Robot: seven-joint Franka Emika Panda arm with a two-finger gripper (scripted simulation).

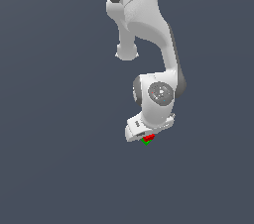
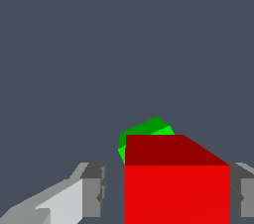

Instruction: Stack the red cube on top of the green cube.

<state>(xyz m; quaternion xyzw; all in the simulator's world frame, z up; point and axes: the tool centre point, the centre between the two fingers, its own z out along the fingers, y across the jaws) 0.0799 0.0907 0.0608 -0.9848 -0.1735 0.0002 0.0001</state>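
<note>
Panda arm (image 1: 149, 34) reaching down, upper links cut off by the frame edge. Gripper (image 2: 166, 191): one finger (image 2: 92, 188) stands apart from the red cube (image 2: 177, 193), the other is cropped; whether it grips cannot be told. Green cube (image 2: 146, 130) is mostly hidden beneath the red.

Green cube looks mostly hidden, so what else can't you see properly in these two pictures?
- Green cube: in the wrist view the red cube covers most of it; whether they touch is unclear.
- Red cube: the wrist view's edge cuts it off.
- Both cubes are tiny in the exterior view, tucked under the gripper.
- Fingers: one stands apart from the red cube; the other is cut off, so the grip is unclear.
</note>
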